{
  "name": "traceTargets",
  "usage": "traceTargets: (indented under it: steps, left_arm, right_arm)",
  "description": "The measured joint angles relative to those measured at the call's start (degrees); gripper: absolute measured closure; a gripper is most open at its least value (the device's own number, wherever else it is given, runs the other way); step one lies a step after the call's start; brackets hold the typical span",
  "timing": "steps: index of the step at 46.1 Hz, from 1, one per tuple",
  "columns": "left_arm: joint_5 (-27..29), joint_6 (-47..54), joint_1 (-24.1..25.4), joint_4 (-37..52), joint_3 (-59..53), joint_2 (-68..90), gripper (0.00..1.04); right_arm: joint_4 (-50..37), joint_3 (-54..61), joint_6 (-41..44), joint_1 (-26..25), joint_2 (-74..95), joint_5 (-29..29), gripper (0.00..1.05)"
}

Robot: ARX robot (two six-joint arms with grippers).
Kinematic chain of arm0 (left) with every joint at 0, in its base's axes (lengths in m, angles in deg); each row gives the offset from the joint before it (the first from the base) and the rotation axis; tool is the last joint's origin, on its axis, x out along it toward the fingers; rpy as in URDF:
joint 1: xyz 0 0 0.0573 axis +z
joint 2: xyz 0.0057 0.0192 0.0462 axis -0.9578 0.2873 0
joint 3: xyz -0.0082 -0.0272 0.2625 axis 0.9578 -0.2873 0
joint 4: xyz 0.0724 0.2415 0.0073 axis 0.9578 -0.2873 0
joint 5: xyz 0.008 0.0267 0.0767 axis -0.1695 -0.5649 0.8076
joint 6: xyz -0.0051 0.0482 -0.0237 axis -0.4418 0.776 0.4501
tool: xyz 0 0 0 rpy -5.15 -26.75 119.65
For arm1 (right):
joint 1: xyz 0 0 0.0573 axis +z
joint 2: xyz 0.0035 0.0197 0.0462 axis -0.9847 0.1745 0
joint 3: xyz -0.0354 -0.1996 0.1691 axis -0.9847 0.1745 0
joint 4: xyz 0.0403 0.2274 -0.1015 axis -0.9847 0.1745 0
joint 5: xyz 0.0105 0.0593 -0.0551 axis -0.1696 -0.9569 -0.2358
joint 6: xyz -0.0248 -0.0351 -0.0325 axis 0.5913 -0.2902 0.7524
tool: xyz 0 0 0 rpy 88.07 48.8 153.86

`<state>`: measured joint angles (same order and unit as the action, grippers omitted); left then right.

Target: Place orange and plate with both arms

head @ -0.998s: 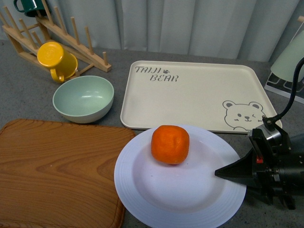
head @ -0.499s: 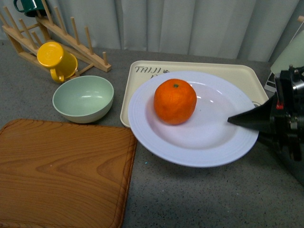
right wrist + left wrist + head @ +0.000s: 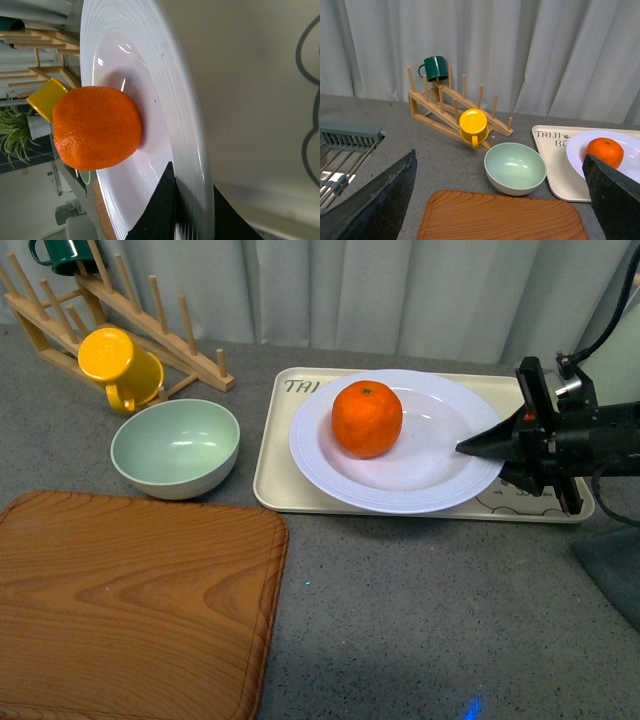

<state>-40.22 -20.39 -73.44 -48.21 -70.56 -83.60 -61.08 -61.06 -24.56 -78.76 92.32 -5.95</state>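
Observation:
The orange (image 3: 367, 418) lies in the white ribbed plate (image 3: 420, 475), left of the plate's middle. The plate is over the beige bear-print tray (image 3: 275, 475); I cannot tell whether it rests on the tray. My right gripper (image 3: 472, 448) is shut on the plate's right rim. The right wrist view shows its fingers (image 3: 162, 205) pinching the rim of the plate (image 3: 150, 75), with the orange (image 3: 97, 127) close by. My left gripper (image 3: 499, 155) is open and empty, well off to the left above the table. It faces the orange (image 3: 604, 152) and plate (image 3: 576, 147) from a distance.
A pale green bowl (image 3: 175, 448) stands left of the tray. A wooden board (image 3: 130, 610) fills the front left. At the back left, a wooden rack (image 3: 150, 315) holds a yellow mug (image 3: 118, 365) and a green mug (image 3: 58, 252). A metal rack (image 3: 345, 150) lies far left.
My right gripper has carried the plate with the orange away from the front of the table and back over the tray, first lifting it, then lowering it.

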Motion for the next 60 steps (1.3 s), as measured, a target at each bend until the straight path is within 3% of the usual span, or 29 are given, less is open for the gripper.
traceTargets:
  steps: [18,31,34,40,44,48,60]
  left_arm:
    - [0.0,0.0,0.0,0.0,0.0,0.0,0.06]
    - [0.0,0.0,0.0,0.0,0.0,0.0,0.06]
    - [0.0,0.0,0.0,0.0,0.0,0.0,0.06]
    - [0.0,0.0,0.0,0.0,0.0,0.0,0.06]
    - [0.0,0.0,0.0,0.0,0.0,0.0,0.06]
    - [0.0,0.0,0.0,0.0,0.0,0.0,0.06]
    - [0.0,0.0,0.0,0.0,0.0,0.0,0.06]
  right_arm:
    - [4.1,-6.7,0.2,1.1,5.9,1.7,1.01]
    - [5.9,-6.1,2.9,-0.9,3.9,1.3,0.44]
    - [7.3,-6.1,4.8,-1.4,2.6,2.9,0.35]
    - [7.7,-3.7,19.9,-1.3,-3.3,16.8,0.09]
    - [5.4,-1.1,31.6,-0.7,-7.3,23.2,0.1]
    - [5.2,2.7,39.3,-0.5,-11.9,25.1,0.09]
    - [7.7,18.0,36.7,-3.9,-29.5,24.1,0.09]
